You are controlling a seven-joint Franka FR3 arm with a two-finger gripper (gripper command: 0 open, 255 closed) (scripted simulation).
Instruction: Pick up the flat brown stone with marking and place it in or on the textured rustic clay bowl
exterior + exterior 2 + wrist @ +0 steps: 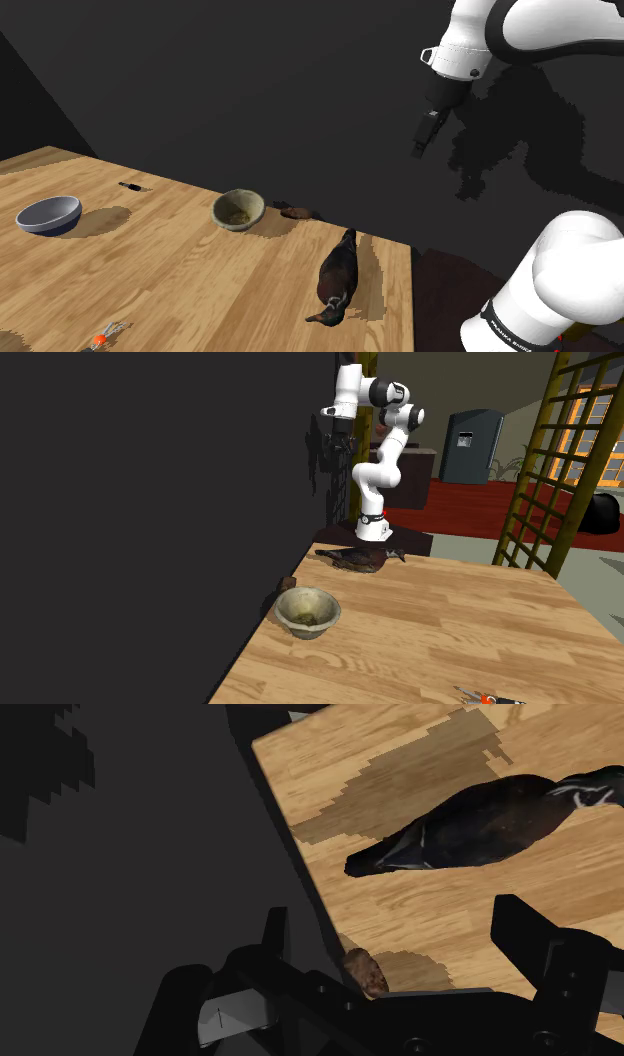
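So, the gripper (421, 146) is held wide open and empty, high over the table's (180, 270) back edge. The brown stone (297, 211) is parked well below it on that edge, just beside the clay bowl (238, 209).

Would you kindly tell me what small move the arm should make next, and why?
Probably lower the open gripper toward the stone: it hangs high over the table edge, while the stone lies untouched beside the bowl.
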